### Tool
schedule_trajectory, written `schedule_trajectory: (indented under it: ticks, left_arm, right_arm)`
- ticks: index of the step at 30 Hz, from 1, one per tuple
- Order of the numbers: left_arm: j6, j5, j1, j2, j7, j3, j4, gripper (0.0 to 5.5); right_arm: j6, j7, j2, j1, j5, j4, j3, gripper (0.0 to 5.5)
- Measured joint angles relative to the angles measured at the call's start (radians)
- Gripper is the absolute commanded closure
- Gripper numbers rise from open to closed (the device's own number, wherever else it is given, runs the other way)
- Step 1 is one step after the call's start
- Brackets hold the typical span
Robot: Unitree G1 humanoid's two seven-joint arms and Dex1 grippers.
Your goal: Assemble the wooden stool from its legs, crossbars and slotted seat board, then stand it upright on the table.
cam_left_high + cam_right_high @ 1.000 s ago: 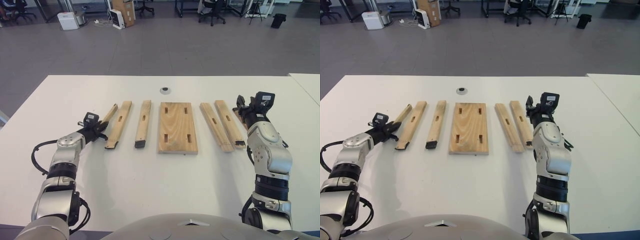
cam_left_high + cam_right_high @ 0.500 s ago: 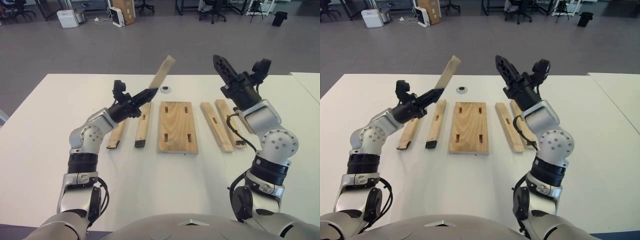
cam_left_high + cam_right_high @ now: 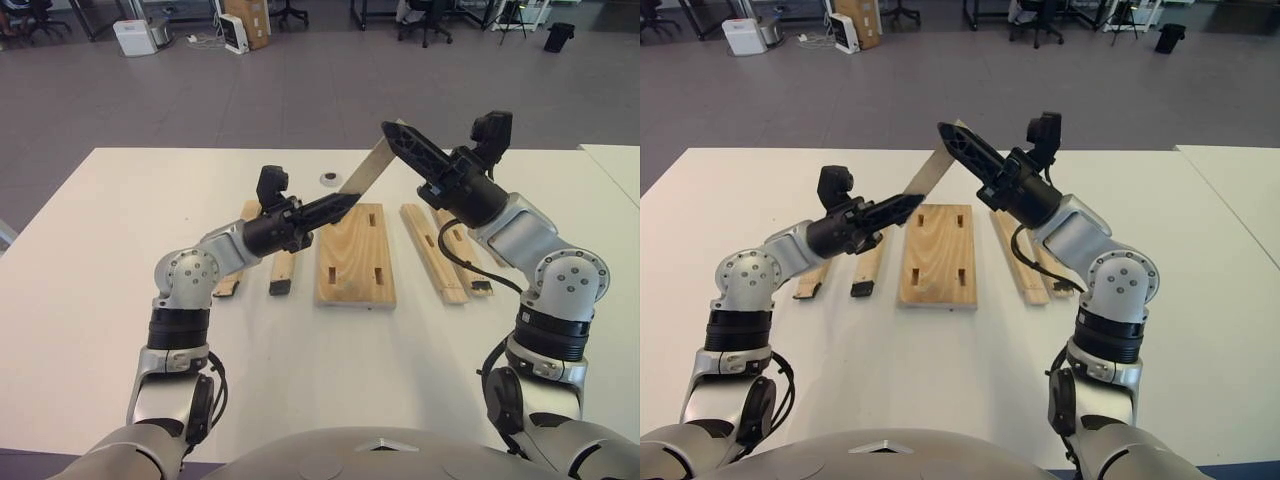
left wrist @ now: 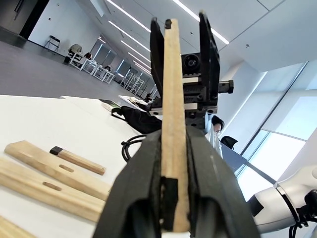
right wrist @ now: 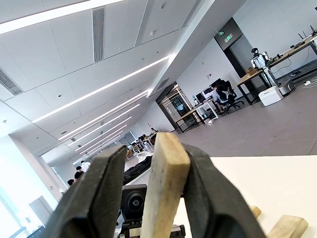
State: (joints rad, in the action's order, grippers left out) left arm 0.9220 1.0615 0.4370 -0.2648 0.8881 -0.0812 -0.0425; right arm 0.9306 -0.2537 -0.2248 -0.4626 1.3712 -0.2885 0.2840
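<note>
Crossbar in the air between both claws, above the seat board.

Two legs (image 3: 283,268) lie flat at the left of the counter (image 3: 90,300). The left claw (image 3: 340,203) is clamped on the lower end of the crossbar (image 3: 370,168), which slants up and to the right over the slotted seat board (image 3: 355,255). The right claw (image 3: 395,135) sits about the bar's top end; I cannot tell whether it pinches yet. Two more legs (image 3: 432,255) lie right of the board. The bar looks light, stiff and smooth, so probably slippery. It is likely best taken on the flat faces near an end, leaving the other end free for a slot.
</note>
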Motion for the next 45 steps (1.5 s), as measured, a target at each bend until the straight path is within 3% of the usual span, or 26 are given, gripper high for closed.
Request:
schedule_trajectory:
  ticks: [4, 13, 17, 18, 25, 32, 45]
  left_arm:
    - [0.006, 0.008, 0.0, 0.004, 0.009, 0.0, -0.002, 5.09]
    - [0.037, 0.049, 0.0, 0.015, 0.004, -0.015, 0.009, 5.09]
    - [0.025, 0.063, 0.019, 0.059, -0.088, -0.06, 0.075, 4.27]
    - [0.011, 0.04, 0.019, 0.062, -0.114, -0.061, 0.083, 4.0]
    - [-0.11, -0.07, -0.067, 0.04, -0.189, -0.141, 0.13, 3.97]
    - [-0.284, -0.21, -0.113, 0.072, -0.324, -0.189, 0.16, 3.97]
    - [-0.358, -0.282, -0.113, 0.096, -0.352, -0.188, 0.194, 3.97]
  right_arm:
    - [-0.011, -0.014, -0.011, 0.01, 0.004, -0.002, -0.003, 4.86]
    - [-0.048, -0.051, -0.036, 0.03, 0.015, 0.0, -0.036, 4.99]
    - [-0.089, -0.037, -0.033, 0.026, -0.013, 0.043, -0.037, 5.03]
    - [-0.11, -0.023, -0.032, 0.019, -0.045, 0.064, -0.035, 5.04]
    - [-0.309, 0.091, -0.131, -0.004, -0.359, 0.162, 0.072, 5.09]
    - [-0.408, 0.17, -0.168, 0.174, -0.826, 0.129, -0.133, 5.09]
    - [-0.437, 0.166, -0.092, 0.239, -0.967, 0.14, -0.151, 5.09]
